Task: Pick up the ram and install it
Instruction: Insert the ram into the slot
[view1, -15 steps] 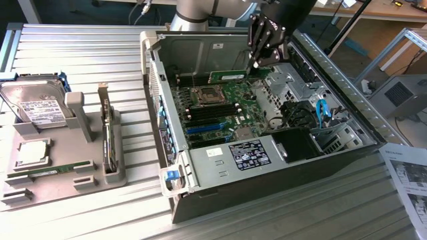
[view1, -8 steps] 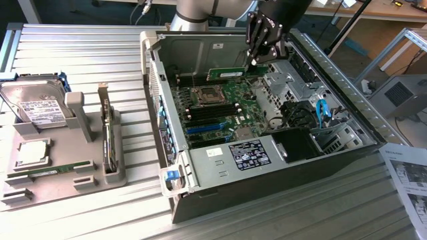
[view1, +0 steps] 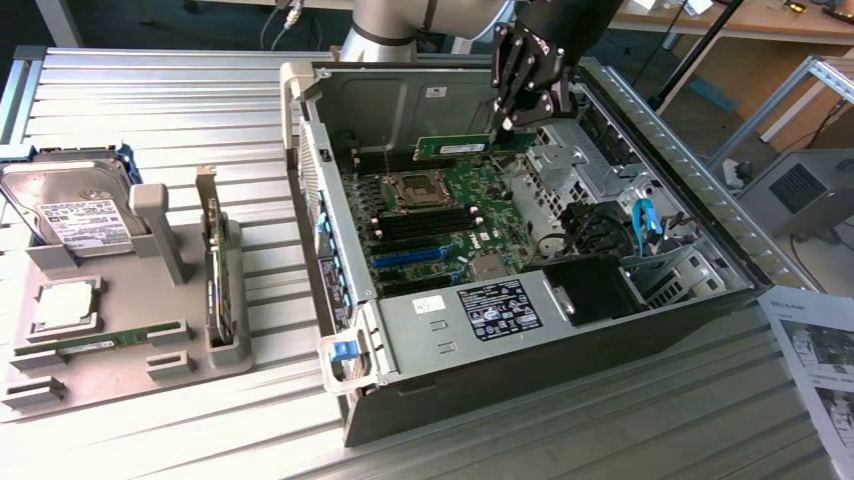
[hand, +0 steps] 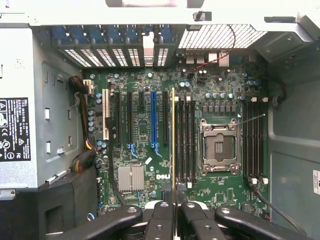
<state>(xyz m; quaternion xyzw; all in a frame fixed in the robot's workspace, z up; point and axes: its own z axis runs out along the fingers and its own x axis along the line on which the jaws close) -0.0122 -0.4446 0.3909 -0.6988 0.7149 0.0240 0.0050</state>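
While my pincer (view1: 509, 122) pinches the ram (view1: 451, 147) at one end, my fingers hide that end. The stick hangs on edge over the motherboard (view1: 454, 215) inside the open computer case (view1: 441, 345). My arm is cut off above. The case lies on a ribbed metal table (view1: 174, 100), with a wooden desk (view1: 787, 20) behind.

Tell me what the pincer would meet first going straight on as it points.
Shut on the ram, the pincer points at the motherboard. The ram's edge would likely meet the memory slots beside the socket first; which slot is unclear.
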